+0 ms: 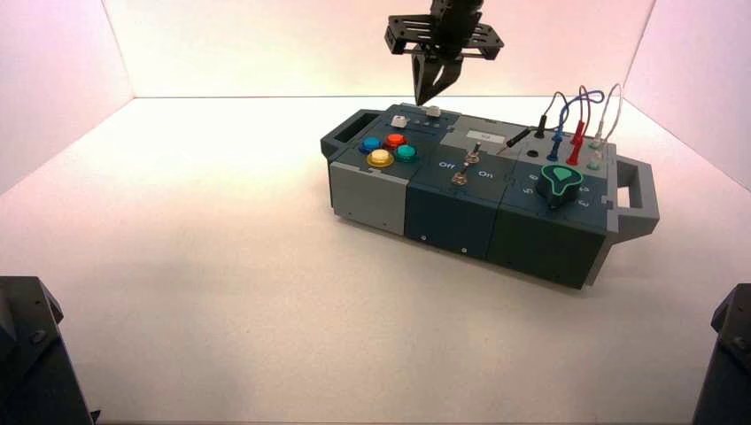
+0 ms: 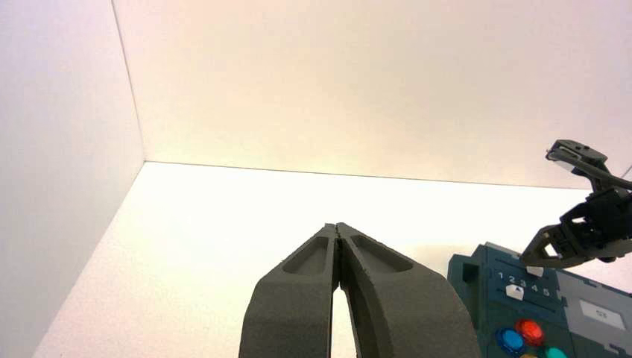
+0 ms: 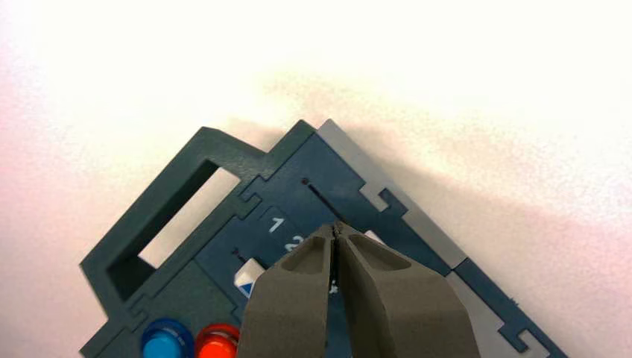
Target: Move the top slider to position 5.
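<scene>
One pincer at work: our right pincer, tips pressed together and holding nothing, hangs just above the back left corner of the box, where the top slider sits in its dark track behind the numbered scale. We judge the step done well by lowering the closed tips beside the knob, on its low-number side, then pushing steadily along the track, stopping at 5. Our left pincer, also closed and empty, waits well clear.
</scene>
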`<state>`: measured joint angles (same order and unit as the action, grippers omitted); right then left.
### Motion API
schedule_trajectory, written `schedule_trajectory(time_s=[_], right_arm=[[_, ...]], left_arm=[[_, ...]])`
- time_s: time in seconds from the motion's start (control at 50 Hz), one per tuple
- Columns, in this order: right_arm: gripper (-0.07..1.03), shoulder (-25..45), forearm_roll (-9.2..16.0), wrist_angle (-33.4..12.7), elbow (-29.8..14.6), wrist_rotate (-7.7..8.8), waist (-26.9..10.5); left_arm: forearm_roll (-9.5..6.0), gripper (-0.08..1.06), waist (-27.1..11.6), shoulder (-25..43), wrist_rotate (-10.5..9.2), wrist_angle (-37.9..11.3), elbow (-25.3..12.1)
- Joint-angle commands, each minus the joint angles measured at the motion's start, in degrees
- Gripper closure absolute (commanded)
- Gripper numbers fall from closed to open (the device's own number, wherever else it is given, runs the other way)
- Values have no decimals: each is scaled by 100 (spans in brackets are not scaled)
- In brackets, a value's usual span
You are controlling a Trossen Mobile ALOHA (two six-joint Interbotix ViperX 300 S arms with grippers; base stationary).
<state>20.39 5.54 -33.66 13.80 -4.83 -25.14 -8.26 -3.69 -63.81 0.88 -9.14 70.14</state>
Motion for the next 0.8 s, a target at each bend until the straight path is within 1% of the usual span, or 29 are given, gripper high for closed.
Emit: schedule_trajectory(time_s=[0.02,0.4,0.8], right_arm=[[98,-97,-26,-9,-211,-18,26],[98,-18,-62,-88,-290,-26,70],[98,-9,-114,-123,-149,-26,88]], left_arm=[[-9,101,-26,26,18,44,-176],[0,101,-26,26,18,44,-176],[0,101,-26,26,18,44,-176]])
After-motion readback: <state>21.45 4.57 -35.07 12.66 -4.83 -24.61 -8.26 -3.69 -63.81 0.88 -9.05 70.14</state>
